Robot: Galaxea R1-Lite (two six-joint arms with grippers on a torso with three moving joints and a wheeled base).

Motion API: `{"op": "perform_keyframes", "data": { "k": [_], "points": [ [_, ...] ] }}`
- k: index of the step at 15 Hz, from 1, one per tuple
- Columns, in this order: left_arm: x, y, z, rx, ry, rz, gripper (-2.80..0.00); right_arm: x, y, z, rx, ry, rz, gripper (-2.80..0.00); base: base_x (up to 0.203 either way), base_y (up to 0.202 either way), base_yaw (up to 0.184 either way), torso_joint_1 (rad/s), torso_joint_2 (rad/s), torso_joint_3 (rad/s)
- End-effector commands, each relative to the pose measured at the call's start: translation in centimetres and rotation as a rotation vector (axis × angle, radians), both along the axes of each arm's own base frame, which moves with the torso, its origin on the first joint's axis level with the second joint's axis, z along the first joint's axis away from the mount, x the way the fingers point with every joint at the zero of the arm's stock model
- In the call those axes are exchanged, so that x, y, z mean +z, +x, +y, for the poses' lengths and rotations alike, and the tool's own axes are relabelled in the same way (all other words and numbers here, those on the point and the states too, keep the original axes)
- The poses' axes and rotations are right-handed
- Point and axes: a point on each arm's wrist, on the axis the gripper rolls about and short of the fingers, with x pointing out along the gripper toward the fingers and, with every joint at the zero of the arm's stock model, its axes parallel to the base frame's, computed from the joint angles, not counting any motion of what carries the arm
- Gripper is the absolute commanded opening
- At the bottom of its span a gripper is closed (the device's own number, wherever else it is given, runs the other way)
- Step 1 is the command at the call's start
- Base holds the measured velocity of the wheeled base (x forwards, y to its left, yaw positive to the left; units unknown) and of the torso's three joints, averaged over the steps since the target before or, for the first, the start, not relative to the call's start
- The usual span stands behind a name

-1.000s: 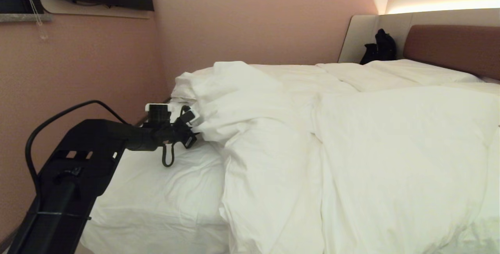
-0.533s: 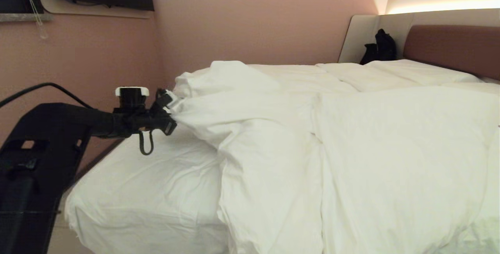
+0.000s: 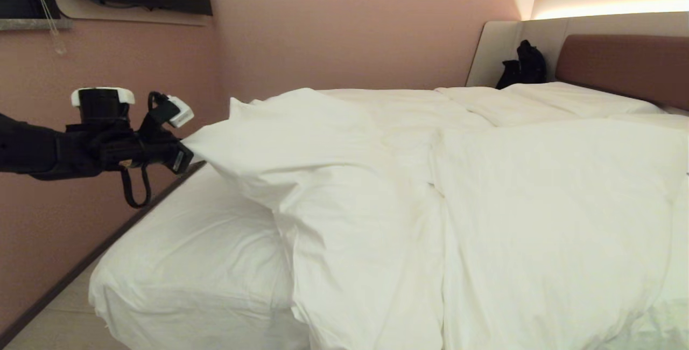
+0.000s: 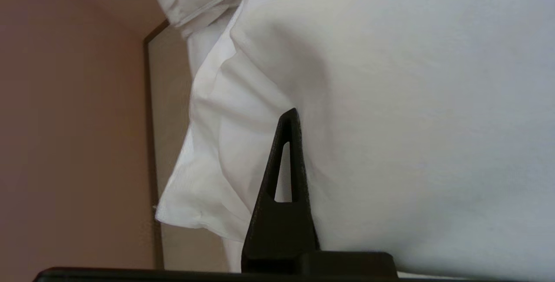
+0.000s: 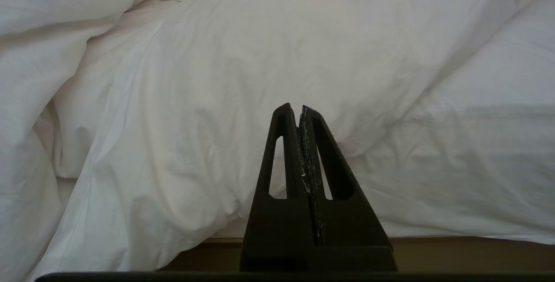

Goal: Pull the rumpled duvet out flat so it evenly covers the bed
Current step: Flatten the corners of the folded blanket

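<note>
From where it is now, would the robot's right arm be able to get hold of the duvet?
Probably yes. The right gripper, shut and empty, hangs just in front of the duvet with nothing between them; it would need to open first. The left gripper already grips a corner.

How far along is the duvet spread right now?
Done: right side of the duvet lies over the bed. In hand: left gripper shut on the duvet's corner, holding it beyond the bed's left edge. Left: bare sheet near the left corner needs covering. Right gripper shut, holding nothing.
</note>
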Motion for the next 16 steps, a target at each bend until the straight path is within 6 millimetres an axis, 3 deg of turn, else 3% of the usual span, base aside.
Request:
{"op": "perform_keyframes", "data": {
  "k": [1, 3, 8, 11, 16],
  "points": [
    [3.3, -3.0, 0.7, 0.039, 0.018, -0.060, -2.80, 0.0, 0.0, 0.0, -0.001, 0.001, 0.000, -2.80, 0.000, 0.000, 0.000, 0.000, 0.00, 0.000],
    [6.8, -7.9, 2.1, 0.131, 0.038, -0.121, -2.80, 0.0, 0.0, 0.0, 0.000, 0.001, 0.000, -2.80, 0.000, 0.000, 0.000, 0.000, 0.00, 0.000],
    [8.6, -18.0, 9.3, 0.524, -0.039, -0.144, -2.80, 0.0, 0.0, 0.0, 0.000, 0.001, 0.000, -2.80, 0.000, 0.000, 0.000, 0.000, 0.00, 0.000],
    [8.4, -21.4, 10.9, 0.665, -0.106, -0.149, -2.80, 0.0, 0.0, 0.0, 0.000, 0.001, 0.000, -2.80, 0.000, 0.000, 0.000, 0.000, 0.00, 0.000],
    [7.8, -25.8, 11.1, 0.806, -0.145, -0.155, -2.80, 0.0, 0.0, 0.0, 0.000, 0.001, 0.000, -2.80, 0.000, 0.000, 0.000, 0.000, 0.00, 0.000]
  ]
}}
